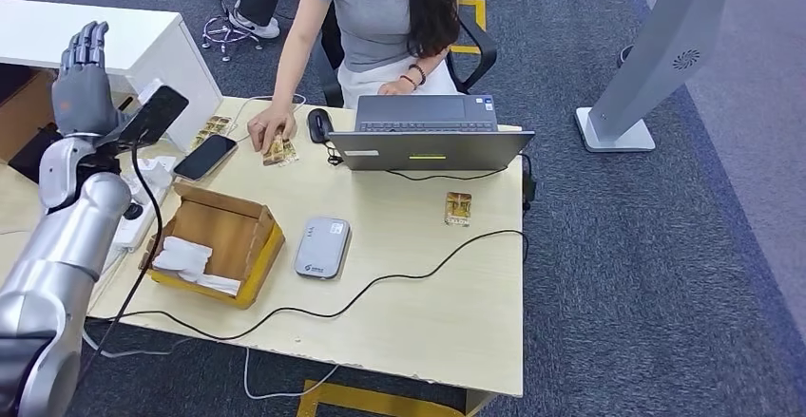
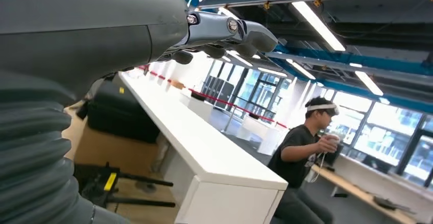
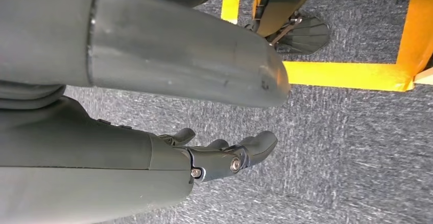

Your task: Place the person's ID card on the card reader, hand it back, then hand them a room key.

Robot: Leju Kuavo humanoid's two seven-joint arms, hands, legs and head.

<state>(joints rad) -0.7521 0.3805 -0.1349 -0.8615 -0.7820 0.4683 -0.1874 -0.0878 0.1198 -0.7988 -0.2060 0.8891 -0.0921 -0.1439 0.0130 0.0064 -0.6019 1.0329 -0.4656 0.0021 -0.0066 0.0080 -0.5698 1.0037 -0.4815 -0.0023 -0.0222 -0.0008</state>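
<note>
1. Left hand [image 1: 84, 75] is raised beside the desk, fingers spread, empty; reaching in, its arm could snag the cable [image 1: 380, 289].
2. Right hand [image 3: 224, 155] hangs empty, fingers loosely apart.
3. Card [image 1: 278, 151] lies under the person's hand [image 1: 269, 127]; a grab could collide.
4. Reader [image 1: 322, 247] sits mid-desk, near the box [image 1: 217, 241].

You've got a pale matt wood-look table [image 1: 409, 312], cardboard box [image 1: 223, 236], smooth grey plastic card reader [image 1: 322, 247], rough carpet [image 1: 665, 274].
</note>
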